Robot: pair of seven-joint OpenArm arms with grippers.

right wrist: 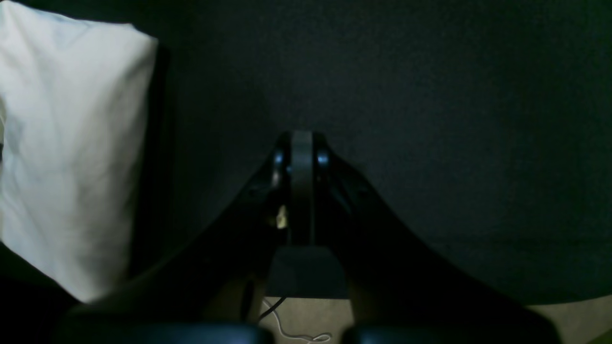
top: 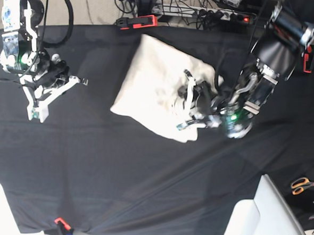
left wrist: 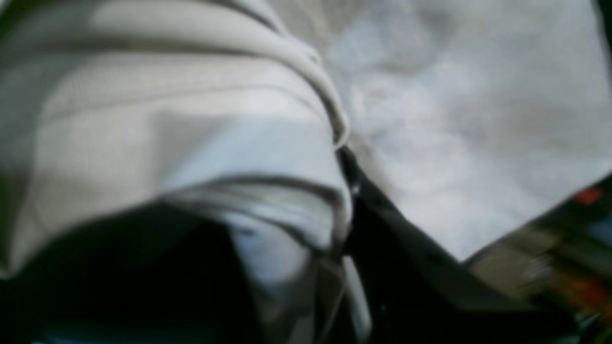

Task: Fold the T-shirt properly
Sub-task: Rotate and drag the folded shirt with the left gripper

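Cream cotton fills most of the left wrist view: the T-shirt [left wrist: 181, 124] is bunched in thick rolls right in front of the left pincer [left wrist: 346, 157], and a rolled edge of the cloth runs down to the dark tip of that pincer. This view is blurred, so I cannot tell if the edge is really pinched between the jaws or only lies against them; the jaws look nearly pressed together.

In the base view the T-shirt [top: 156, 88] lies folded into a compact, tilted rectangle on the black tablecloth [top: 143, 170] that covers the bench. The left pincer [top: 192, 106] is over the side of the garment that is nearest to its own arm, and the cloth there is crumpled and lifted a little around the white fingers [top: 189, 93].

The right pincer [right wrist: 301, 143] is well apart from the T-shirt. Its jaws are pressed together, with nothing between them, and it hangs over bare black tablecloth [right wrist: 430, 119]. From this pincer, one smooth corner of the T-shirt [right wrist: 67, 143] is seen far to the side. In the base view the right pincer [top: 36, 112] points down and away from the garment.

Orange-handled scissors [top: 303, 184] lie on the tablecloth beyond the left arm, far from both pincers.
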